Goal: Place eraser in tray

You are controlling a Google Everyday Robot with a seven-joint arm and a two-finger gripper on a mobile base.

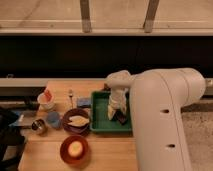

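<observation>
The green tray (100, 116) lies on the wooden table right of centre. My gripper (114, 111) hangs from the white arm (165, 115) and reaches down into the tray's right half, low over its floor. A small dark bar, the eraser (120, 118), lies in the tray between the gripper's open fingers. Whether the gripper is touching it is not visible.
A dark-red plate with pale food (77, 121) sits left of the tray, and another with a yellow round item (74, 149) near the front. A blue pad (84, 102), a slim stick (71, 96), a white cup (46, 101), a blue cup (53, 119) and a metal cup (38, 126) stand to the left.
</observation>
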